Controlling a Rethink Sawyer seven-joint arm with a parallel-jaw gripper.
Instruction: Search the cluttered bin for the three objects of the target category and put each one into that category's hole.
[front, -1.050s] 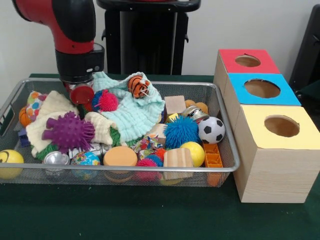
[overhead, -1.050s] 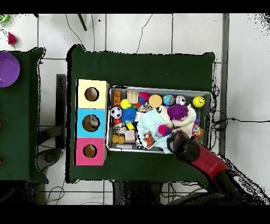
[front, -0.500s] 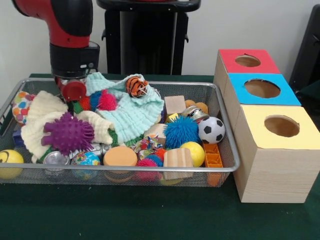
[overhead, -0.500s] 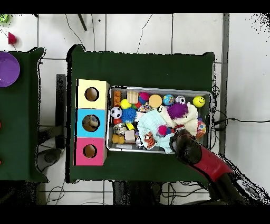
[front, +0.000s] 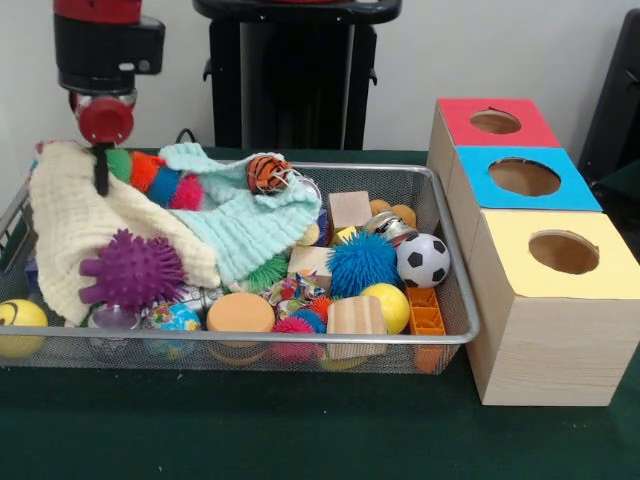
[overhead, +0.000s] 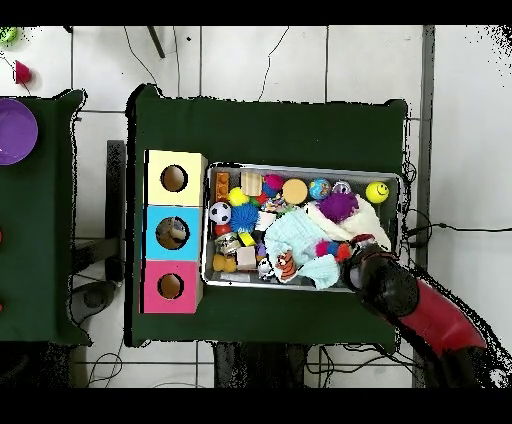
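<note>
Hand lifting cloth out of the bin

The hand (front: 101, 170) is pinching the cream cloth (front: 75, 235), raising its corner above the bin (front: 455, 300); next it is needing carrying clear of the bin.

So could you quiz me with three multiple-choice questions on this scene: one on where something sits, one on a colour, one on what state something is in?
1. Where is the soccer ball?
A. inside the wire bin
B. on the blue box
C. on the floor

2. What colour is the top of the box nearest the camera in the front view?
A. red
B. yellow
C. green

3. The cream cloth is
A. folded flat
B. lifted at one corner under the tool
C. outside the bin

A: it lies among the toys. B: yellow top. B: one corner rises to the tool.
</note>
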